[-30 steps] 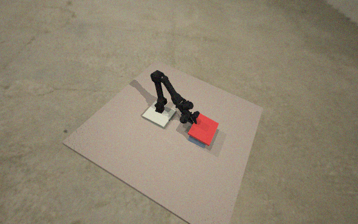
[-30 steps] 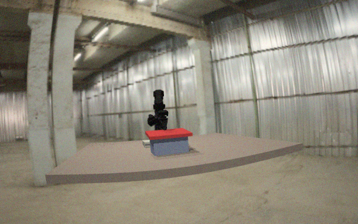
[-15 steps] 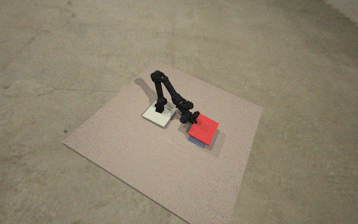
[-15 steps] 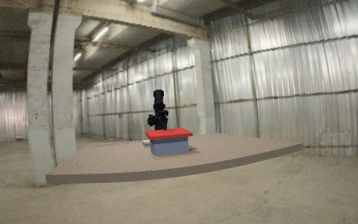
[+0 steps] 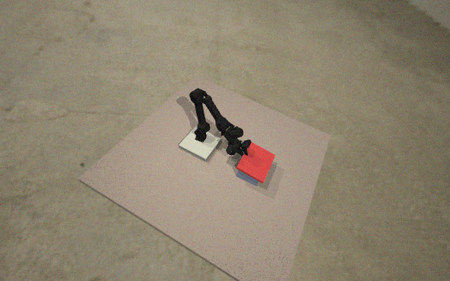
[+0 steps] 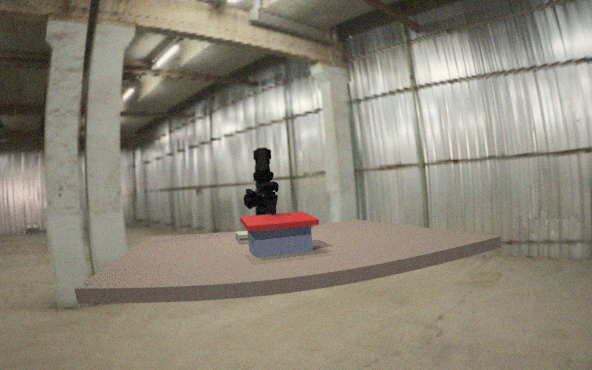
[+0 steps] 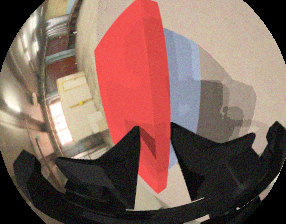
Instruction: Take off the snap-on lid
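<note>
Here, the red lid (image 5: 256, 163) (image 6: 279, 220) (image 7: 131, 80) is seen over the blue storage box (image 5: 247, 178) (image 6: 280, 244) (image 7: 185, 75), right side up, its edges overhanging the walls below. Whether the snap fit is still engaged cannot be told. The lid is gripped at its arm-side edge by the end effector (image 5: 246, 147) (image 7: 155, 128), one finger being placed against the upper face and the other below the rim. By the lid, a dark shadow is cast on the upper part of the box's side in the exterior view. The box is carried by the pinkish bench (image 5: 158, 197) (image 6: 183, 270) (image 7: 234, 35), near the black arm (image 5: 214, 110) (image 6: 262, 170). The arm is bent at a high elbow and is reached outward from a pale, flat base plate (image 5: 203, 155) (image 6: 241, 237), which is set on the same bench, apart from the box. Beyond the bench, a concrete floor (image 5: 33, 228) (image 6: 318, 335) is shown, and corrugated metal walls (image 6: 493, 120) are seen behind.
</note>
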`<state>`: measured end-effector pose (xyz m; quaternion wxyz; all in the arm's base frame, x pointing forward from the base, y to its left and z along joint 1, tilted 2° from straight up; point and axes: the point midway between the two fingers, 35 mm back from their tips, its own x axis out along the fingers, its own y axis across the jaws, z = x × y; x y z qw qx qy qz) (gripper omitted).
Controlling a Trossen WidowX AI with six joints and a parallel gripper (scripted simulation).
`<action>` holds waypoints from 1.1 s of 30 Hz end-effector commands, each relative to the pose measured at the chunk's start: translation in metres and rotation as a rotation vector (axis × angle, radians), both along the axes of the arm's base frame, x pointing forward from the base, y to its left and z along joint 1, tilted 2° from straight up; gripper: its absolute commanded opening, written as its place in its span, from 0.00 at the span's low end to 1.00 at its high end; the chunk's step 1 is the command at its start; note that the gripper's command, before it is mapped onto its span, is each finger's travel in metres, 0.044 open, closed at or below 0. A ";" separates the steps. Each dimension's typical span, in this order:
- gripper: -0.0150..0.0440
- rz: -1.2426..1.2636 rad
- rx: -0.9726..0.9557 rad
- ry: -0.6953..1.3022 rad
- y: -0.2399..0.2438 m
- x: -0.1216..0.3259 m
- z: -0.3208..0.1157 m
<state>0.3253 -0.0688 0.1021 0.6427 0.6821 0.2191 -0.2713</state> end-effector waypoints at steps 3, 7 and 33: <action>0.25 -0.003 0.001 0.004 0.000 0.001 -0.001; 0.25 -0.003 0.001 0.004 0.000 0.001 -0.001; 0.25 -0.007 0.000 -0.003 -0.001 0.005 0.028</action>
